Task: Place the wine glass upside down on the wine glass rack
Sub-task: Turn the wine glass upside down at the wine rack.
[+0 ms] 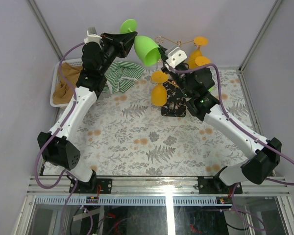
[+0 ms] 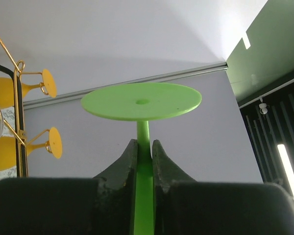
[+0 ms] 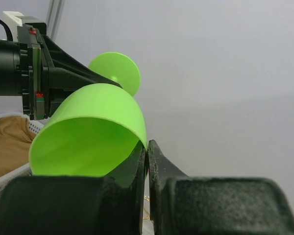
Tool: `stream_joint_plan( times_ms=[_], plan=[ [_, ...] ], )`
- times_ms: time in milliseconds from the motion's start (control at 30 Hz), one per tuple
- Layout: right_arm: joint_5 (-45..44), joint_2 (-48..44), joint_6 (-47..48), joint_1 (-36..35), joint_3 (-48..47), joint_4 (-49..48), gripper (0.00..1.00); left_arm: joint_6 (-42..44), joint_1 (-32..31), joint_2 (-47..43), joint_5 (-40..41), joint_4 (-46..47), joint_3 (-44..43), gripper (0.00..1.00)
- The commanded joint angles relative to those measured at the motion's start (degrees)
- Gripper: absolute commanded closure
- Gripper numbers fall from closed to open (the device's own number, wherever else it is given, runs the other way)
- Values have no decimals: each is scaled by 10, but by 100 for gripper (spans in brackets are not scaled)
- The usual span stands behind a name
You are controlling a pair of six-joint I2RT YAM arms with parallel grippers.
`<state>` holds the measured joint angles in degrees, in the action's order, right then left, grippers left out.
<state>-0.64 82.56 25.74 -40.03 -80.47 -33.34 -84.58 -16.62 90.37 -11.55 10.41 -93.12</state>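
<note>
The green wine glass [image 1: 147, 49] hangs in the air over the far edge of the worktop [image 1: 137, 142], tipped roughly on its side. I see both hands on it: the left hand [image 2: 144, 147] is clamped on the stem close to the foot, and the right hand [image 3: 147, 149] is pinched on the bowl's rim. The wine glass rack [image 1: 174, 106] stands just to its right, with yellow glasses [image 1: 159, 95] hanging on it.

The wine glass [image 3: 88, 132] is smooth plastic (faintly glossy); the rack [image 1: 172, 107], metal.
</note>
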Motion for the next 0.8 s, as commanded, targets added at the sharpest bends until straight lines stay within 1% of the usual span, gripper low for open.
stream_joint_plan(
  times_ms=[0,167,267,300,333,400,500,600,633,700,767],
  plan=[
    [-21,0,12,-10,-25,-36,95,27,-13,15,-39,19,-26,100],
    [-38,-7,2,-10,-32,-2,82,81,-12,28,-38,13,-57,100],
    [-50,-16,-6,-10,-25,14,68,103,-5,35,-44,36,-66,100],
    [-54,-21,-7,-10,-19,14,64,116,-3,37,-46,40,-72,100],
    [-59,-26,-7,-10,-13,15,61,133,-1,41,-43,24,-84,100],
    [-71,-38,-4,-10,-5,24,55,177,2,43,-34,4,-103,100],
    [-92,-52,1,-10,5,43,44,242,6,34,-5,-17,-110,100],
    [-118,-65,10,-10,15,58,25,300,10,24,24,-37,-116,100],
    [-128,-69,16,-9,19,63,20,323,11,22,36,-44,-121,100],
    [-145,-75,21,-10,25,73,13,377,11,19,60,-59,-128,100],
    [-161,-80,26,-10,29,82,10,434,11,16,87,-72,-126,100]
  ],
)
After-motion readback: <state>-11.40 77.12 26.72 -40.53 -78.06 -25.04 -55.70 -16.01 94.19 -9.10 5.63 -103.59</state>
